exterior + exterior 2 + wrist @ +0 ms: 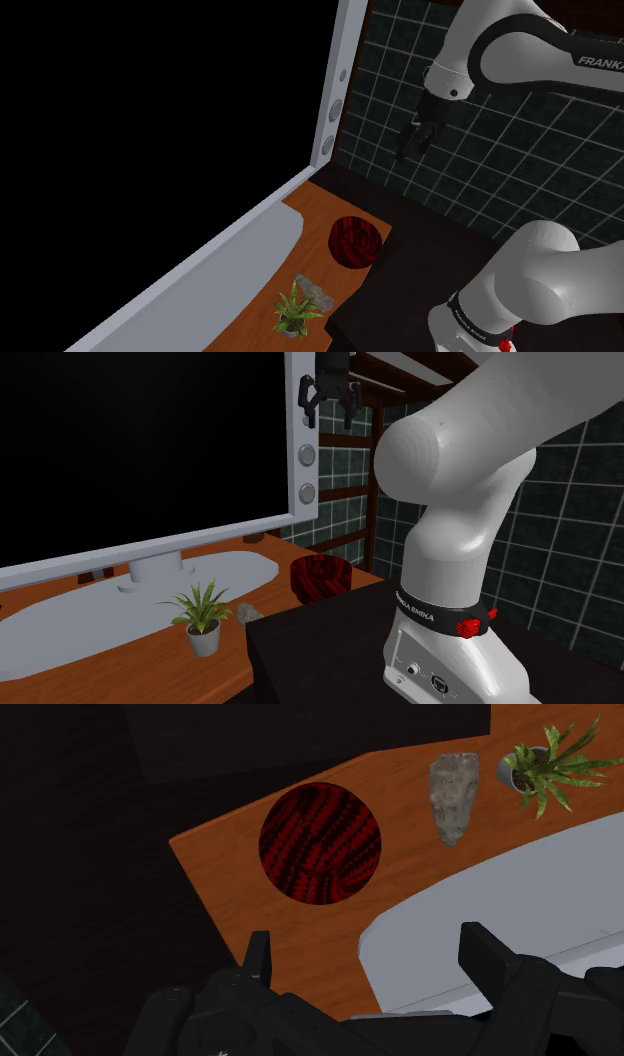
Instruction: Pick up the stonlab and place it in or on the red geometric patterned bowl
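The white arm [530, 40] reads "FRANKA"; the black two-finger gripper [368, 944] hangs wide open and empty, well above the rough grey stone slab [453, 796], which lies on the wooden desk [230, 874] between the red patterned bowl [320, 842] and a potted plant [545, 769].

White arm [450, 462], dark joints [440, 616], FRANKA lettering [598, 62], perhaps red buttons [465, 625], black fingers [490, 954]

On the table [322, 208], a bowl [354, 243] sits near the end corner, a stone [315, 291] lies between it and a potted plant [296, 312] along the edge beside the stand [400, 300], and a monitor base [262, 250] lies along the opposite edge.
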Motion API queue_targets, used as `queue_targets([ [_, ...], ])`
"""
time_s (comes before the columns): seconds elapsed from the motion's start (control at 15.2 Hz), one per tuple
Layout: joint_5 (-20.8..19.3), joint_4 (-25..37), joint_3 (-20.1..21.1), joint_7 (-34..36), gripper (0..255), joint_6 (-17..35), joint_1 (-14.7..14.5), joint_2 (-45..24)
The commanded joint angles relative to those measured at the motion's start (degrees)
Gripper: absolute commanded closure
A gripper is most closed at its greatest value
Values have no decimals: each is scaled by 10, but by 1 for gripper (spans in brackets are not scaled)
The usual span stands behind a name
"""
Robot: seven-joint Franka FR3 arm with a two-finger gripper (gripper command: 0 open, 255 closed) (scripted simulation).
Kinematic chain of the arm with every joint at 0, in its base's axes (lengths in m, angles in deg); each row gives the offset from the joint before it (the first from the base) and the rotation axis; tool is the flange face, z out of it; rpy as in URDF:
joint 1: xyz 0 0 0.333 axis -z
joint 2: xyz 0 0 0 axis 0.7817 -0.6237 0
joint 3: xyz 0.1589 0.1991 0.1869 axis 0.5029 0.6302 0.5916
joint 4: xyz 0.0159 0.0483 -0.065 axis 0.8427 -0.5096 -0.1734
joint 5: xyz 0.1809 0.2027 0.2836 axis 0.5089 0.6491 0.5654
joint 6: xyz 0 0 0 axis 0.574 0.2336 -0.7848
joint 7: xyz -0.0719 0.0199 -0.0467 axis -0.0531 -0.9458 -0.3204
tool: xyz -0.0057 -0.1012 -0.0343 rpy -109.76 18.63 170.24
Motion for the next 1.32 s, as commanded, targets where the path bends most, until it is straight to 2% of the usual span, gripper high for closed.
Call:
queue_targets([
  [0.0, 0, 0, 0, 0, 0, 0, 0, 0],
  [0.66, 53, -168, 46, 50, 0, 197, -33, -17],
  [0.99, 85, -226, 74, 73, 0, 318, -57, -73],
  [1.25, 112, -254, 98, 92, 0, 427, -78, -147],
])
